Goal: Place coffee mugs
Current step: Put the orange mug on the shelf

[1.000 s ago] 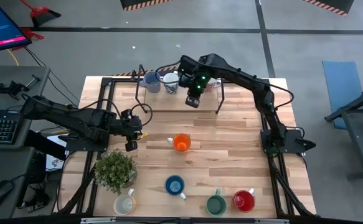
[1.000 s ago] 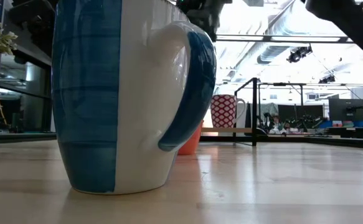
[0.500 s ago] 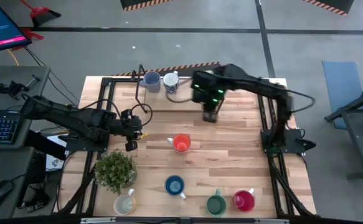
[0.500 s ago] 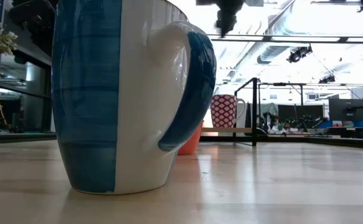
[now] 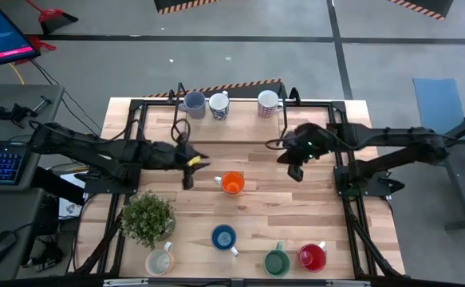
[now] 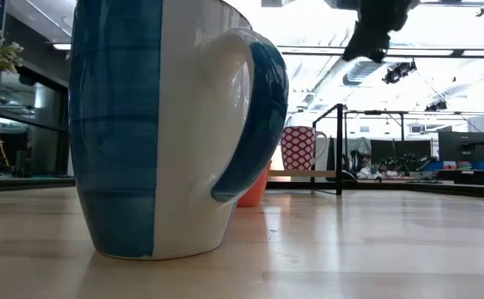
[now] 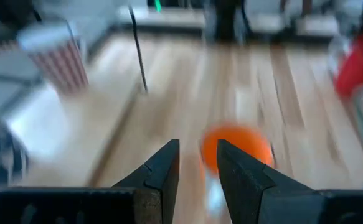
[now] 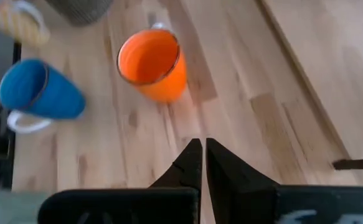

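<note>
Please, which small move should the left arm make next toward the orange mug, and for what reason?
Probably ease the left gripper forward to the orange mug and bring its parted fingers around the rim. The mug stands upright just beside that gripper and nothing holds it. The right gripper is shut and empty, on the mug's other side, and three mugs already stand at the far edge.

Two black jointed arms | tapered black fingers | green light on right arm | yellow mark by left gripper
</note>
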{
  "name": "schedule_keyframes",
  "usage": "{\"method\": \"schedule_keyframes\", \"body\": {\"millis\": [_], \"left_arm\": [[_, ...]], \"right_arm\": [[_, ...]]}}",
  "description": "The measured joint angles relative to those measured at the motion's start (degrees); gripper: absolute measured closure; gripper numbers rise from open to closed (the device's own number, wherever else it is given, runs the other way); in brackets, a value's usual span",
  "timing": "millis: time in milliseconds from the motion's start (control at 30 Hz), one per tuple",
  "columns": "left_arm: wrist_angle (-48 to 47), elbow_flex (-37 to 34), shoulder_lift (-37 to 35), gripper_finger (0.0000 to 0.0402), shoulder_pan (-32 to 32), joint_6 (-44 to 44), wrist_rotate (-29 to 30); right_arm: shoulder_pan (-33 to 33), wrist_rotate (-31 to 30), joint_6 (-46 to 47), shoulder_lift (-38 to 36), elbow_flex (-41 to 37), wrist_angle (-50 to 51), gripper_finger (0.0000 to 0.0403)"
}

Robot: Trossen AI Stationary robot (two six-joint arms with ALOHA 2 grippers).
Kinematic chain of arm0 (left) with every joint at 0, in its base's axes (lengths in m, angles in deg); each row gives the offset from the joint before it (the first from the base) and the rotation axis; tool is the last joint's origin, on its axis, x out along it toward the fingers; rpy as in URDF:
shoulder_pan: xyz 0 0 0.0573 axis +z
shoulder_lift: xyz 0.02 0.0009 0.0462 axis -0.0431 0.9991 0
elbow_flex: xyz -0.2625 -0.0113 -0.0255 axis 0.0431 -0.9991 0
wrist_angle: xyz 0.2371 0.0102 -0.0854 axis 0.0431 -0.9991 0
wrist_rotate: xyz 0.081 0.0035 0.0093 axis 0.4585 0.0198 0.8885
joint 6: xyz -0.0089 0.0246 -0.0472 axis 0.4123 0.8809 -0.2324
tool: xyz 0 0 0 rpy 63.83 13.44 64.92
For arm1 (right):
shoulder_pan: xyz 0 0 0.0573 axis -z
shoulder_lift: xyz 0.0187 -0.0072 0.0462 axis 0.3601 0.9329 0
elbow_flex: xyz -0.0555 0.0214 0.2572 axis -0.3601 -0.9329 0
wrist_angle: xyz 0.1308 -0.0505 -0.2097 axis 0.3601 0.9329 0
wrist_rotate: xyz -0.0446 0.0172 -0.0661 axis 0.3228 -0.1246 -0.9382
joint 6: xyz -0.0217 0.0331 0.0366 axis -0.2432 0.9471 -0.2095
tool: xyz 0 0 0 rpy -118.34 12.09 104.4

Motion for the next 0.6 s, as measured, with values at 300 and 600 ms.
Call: {"method": "schedule_keyframes", "body": {"millis": [300,600], "left_arm": [[-3.74,14.03,20.01,0.0303,11.63,2.16,-16.87],[-31.78,36.86,36.83,0.0303,10.81,13.15,-18.19]], "right_arm": [[-3.17,-1.67,2.00,-6.92,-12.07,-11.88,0.0401],[-3.59,-3.03,1.97,-7.62,-14.92,-11.11,0.0401]]}}
